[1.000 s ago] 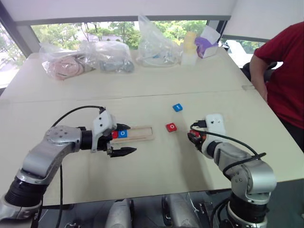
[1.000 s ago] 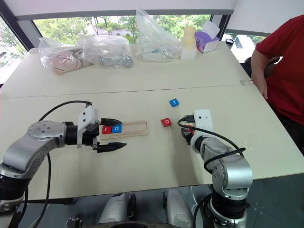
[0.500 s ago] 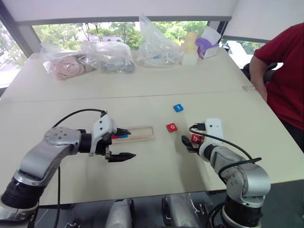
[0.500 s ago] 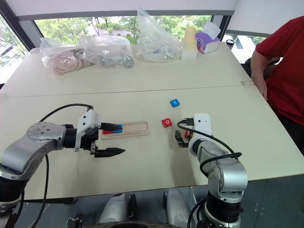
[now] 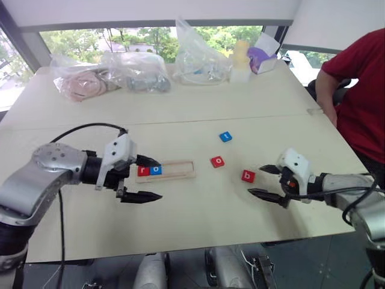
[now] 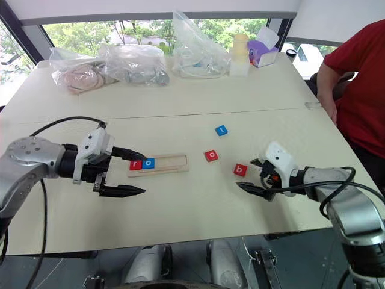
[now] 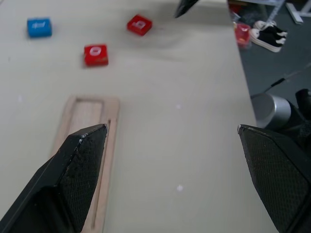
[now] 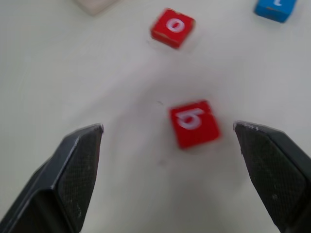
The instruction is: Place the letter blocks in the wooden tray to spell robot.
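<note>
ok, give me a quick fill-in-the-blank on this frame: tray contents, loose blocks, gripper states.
1. The wooden tray holds ____ letter blocks, a red r and a blue o.
2. The loose block nearest the right gripper is red and shows the letter ____.
3. The t block lying on the table is coloured ____.
4. The left gripper and the right gripper both have their fingers ____.

Missing words: two; b; blue; open

White letters: red r block [image 5: 143,171], blue o block [image 5: 156,170], red b block [image 5: 248,176].
</note>
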